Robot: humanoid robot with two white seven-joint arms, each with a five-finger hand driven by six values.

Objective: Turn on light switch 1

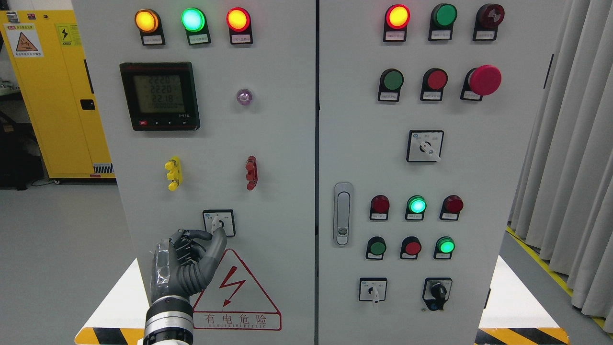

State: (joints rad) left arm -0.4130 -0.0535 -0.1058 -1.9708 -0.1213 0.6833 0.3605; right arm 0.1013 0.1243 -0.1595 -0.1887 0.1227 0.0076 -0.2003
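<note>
A small rotary switch [219, 222] with a white knob in a black-framed plate sits low on the left cabinet door [282, 143], above a red lightning warning triangle [234, 292]. My left hand [213, 234], dark grey with a metal wrist ring, comes up from the lower left and reaches the switch. Its thumb tip [220, 235] presses on the lower end of the knob from the right. The curled index finger [200, 235] closes in from the left, so the knob's bottom is pinched between them. The knob points roughly straight up. My right arm is out of view.
The same door carries a digital meter [159, 96], three lit lamps at the top, and yellow [174, 173] and red [251, 172] terminal blocks. The right door [479, 172] holds a handle [343, 213], push buttons, lamps and more rotary switches. A yellow cabinet [52, 96] stands far left, grey curtains on the right.
</note>
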